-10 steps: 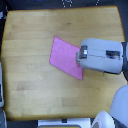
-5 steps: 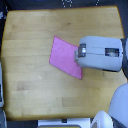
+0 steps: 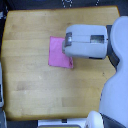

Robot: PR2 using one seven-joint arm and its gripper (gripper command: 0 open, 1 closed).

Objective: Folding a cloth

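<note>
We look down on the scene from above, and the fingers themselves are mostly hidden from us: the grey, boxy end of the arm (image 3: 86, 41) covers most of them, but the partly lifted cloth tells us that they are grasping it. The nearest we can place the gripper (image 3: 66, 46) is at the rounded end of that grey housing, on the exterior view's left of it, where it meets the cloth.

The cloth (image 3: 58, 52) lies partly on the wooden worktop (image 3: 30, 85), its side toward the exterior view's right rumpled and partly lifted by the gripper. It is a plain pink-magenta sheet with no pattern, four-sided and set slightly askew to the worktop's edges. Its side toward the exterior view's right runs under the grey housing, so we see only part of that edge; one corner shows just below the housing. We cannot say whether the housing touches the fabric or hangs above it.

From the housing the arm runs toward the exterior view's right, where it joins the robot's large pale body (image 3: 117, 75), which fills that side of the picture from top to bottom.

The worktop is light wood, much larger than the cloth, with dark surroundings beyond its far edge.
</note>
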